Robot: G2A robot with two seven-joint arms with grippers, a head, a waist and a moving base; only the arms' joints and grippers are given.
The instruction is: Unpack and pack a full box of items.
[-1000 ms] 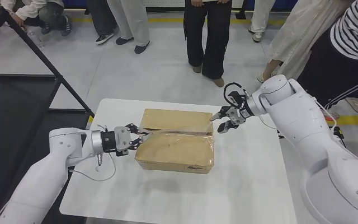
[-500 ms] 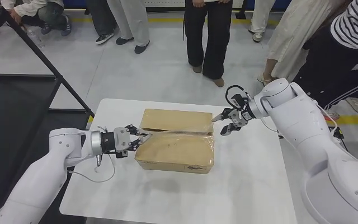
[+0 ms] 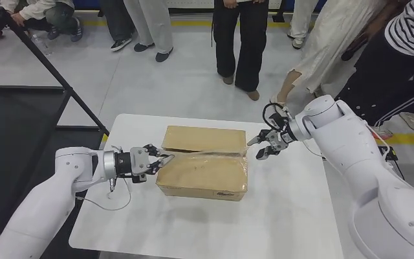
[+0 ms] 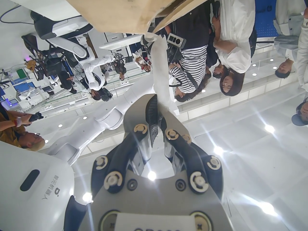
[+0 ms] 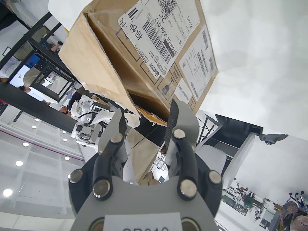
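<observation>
Sitting on the white desk (image 3: 291,213), a bit closer to the edge away from the robot, is the cardboard box (image 3: 204,165), long side running left to right. Top flaps are down, but the seam between them gapes a little. Can't tell what's inside, it's just dark in the gap.

The left gripper (image 3: 157,160) is right at the box's left end, arm stretched low in from the desk's left edge. Its jaws are pinched together on a pale strip of tape (image 4: 160,73) that runs back to the box's corner. The right gripper (image 3: 262,146) hangs just off the box's right end, jaws apart, nothing between them.

The right wrist view looks straight at the box face nearest that gripper, so you get the shipping labels (image 5: 166,25) stuck on it and a flap edge lifted above them. From the top view that face is out of sight. The pinch on the tape reads plainest in the left wrist view.
</observation>
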